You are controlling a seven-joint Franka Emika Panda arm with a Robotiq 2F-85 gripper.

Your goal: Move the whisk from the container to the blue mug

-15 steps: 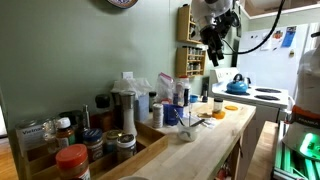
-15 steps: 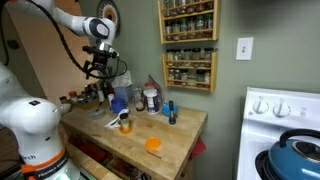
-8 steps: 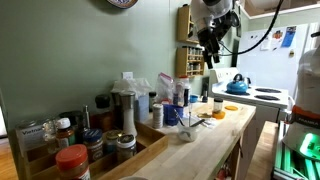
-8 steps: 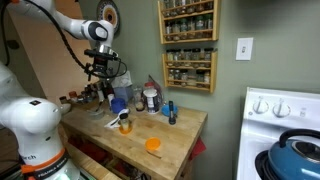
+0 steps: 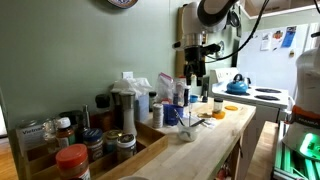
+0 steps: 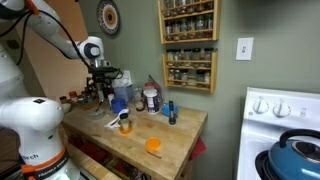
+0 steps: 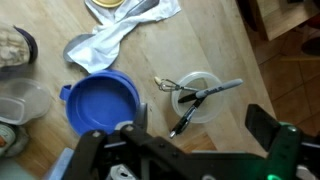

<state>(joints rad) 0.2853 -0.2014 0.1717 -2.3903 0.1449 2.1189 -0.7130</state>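
Metal whisk (image 7: 200, 93) is seen lying in the clear container (image 7: 212, 108), with the blue mug (image 7: 100, 105) just beside the container. The jaws are spread wide, empty.

In an exterior view the gripper (image 5: 194, 78) is small and dark, so how its jaws stand cannot be told there; in the wrist view the picture's bottom edge cuts its body, and its frame hides the near rim of the mug (image 7: 103, 100); the wires of the whisk (image 7: 196, 92) blur against the container (image 7: 207, 112); a plate (image 7: 112, 4) is cut by the top edge, a jar (image 7: 14, 46) by the left; at the table's near end a red-lidded jar (image 5: 72, 160) is cropped below; the clutter along the table's wall edge is too small to name; the kettle (image 6: 296, 158) runs off the picture's corner.
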